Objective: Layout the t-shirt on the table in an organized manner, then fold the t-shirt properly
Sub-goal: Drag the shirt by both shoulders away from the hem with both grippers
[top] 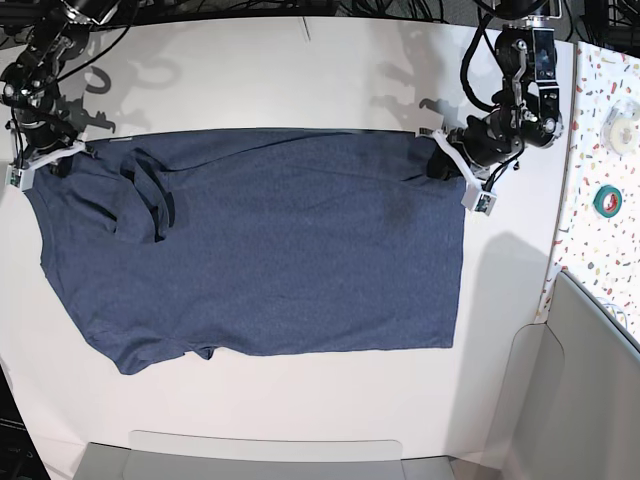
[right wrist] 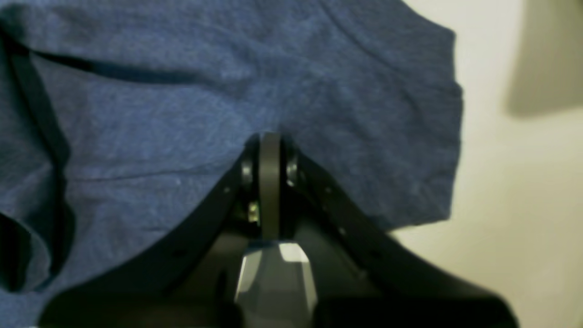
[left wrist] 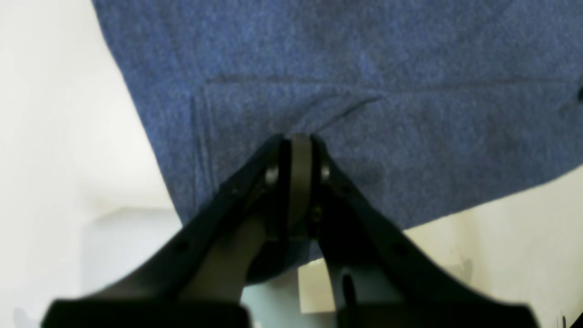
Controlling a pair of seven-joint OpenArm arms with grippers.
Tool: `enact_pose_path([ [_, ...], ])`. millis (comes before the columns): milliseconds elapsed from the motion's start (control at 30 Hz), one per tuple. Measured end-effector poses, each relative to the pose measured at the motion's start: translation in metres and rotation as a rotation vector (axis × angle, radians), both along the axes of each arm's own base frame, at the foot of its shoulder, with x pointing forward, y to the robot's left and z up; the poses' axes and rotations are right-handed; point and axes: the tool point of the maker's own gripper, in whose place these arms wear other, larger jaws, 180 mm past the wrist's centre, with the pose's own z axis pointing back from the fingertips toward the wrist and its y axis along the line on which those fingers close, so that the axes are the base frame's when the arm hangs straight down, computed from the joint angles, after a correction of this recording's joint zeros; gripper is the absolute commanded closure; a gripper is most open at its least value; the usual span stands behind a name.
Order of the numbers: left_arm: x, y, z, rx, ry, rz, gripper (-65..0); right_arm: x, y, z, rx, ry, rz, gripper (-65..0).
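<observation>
The dark navy-blue t-shirt (top: 260,250) lies spread across the white table (top: 300,80), with a bunched fold (top: 150,195) near its left end. My left gripper (top: 437,160) is at the shirt's far right corner. In the left wrist view it (left wrist: 300,136) is shut, pinching the fabric (left wrist: 364,68) near a stitched hem, with a crease running from its tips. My right gripper (top: 60,158) is at the shirt's far left corner. In the right wrist view it (right wrist: 270,136) is shut on the cloth (right wrist: 159,114) near the sleeve edge.
A speckled strip (top: 600,260) along the right holds a green tape roll (top: 607,200) and a white roll (top: 625,125). Grey bin walls (top: 590,380) stand at the lower right and a grey ledge (top: 260,455) runs along the front edge. Cables hang at the back.
</observation>
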Motion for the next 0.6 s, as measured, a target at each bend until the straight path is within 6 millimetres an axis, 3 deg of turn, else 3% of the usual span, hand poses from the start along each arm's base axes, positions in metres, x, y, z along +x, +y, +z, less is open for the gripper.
enact_pose_path([
  [267, -0.018, 0.003, -0.001, -0.007, 0.008, -0.002, -1.3, -0.035, -0.002, 0.005, -0.080, 0.082, 0.031, 0.0],
  [400, -0.038, 0.003, 0.004, 0.049, 0.034, -0.036, -1.3, -0.053, -0.003, 0.011, -0.137, 0.134, 0.051, 0.0],
  [600, -0.056, 0.001, 0.004, 0.059, 0.070, -0.051, -1.3, -0.071, -0.001, 0.016, -0.170, 0.159, 0.071, 0.0],
])
